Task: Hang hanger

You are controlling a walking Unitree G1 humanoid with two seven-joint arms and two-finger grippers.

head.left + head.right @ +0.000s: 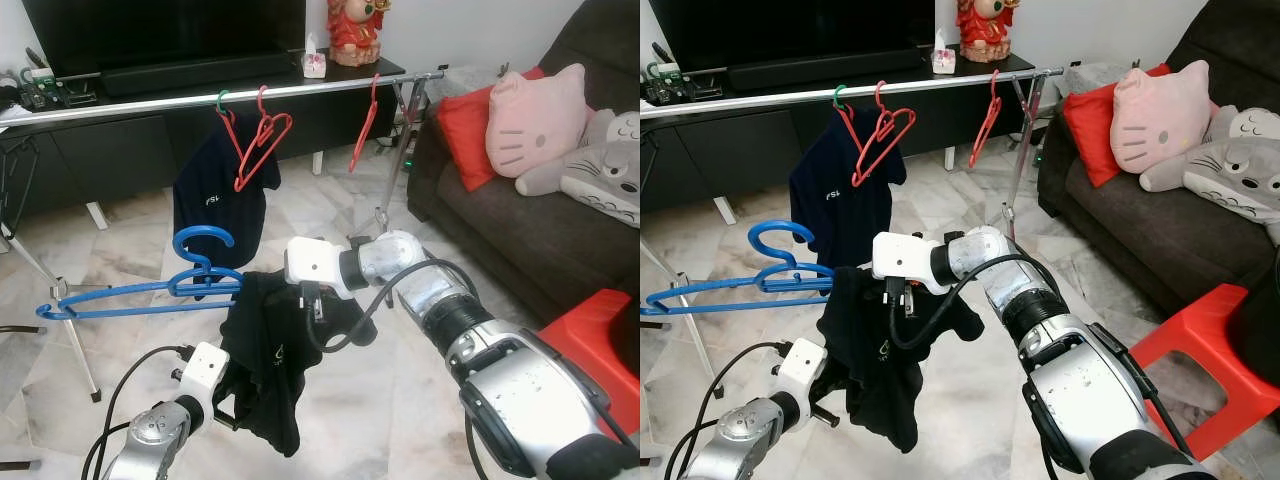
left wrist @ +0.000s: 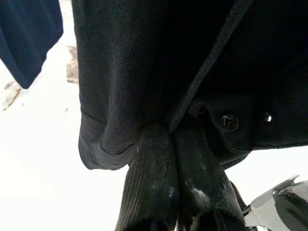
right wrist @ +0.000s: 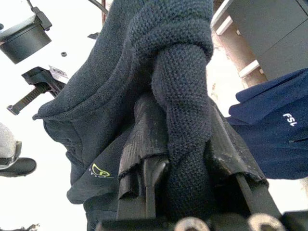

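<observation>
Right gripper (image 3: 185,159) is clamping the black shirt (image 1: 265,350), left gripper (image 2: 175,159) pinching its lower edge; blue hanger (image 1: 150,290) is sticking out just left, below the rail (image 1: 200,97) with red hangers (image 1: 260,140).

White letters "FSL" stand on the hanging navy shirt (image 3: 281,139).

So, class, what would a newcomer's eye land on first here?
Both grippers clutch a black garment draped on a bright blue plastic hanger in mid-air: the right gripper near its top, the left gripper at its lower edge. Behind, red hangers dangle from a silver rail.
</observation>
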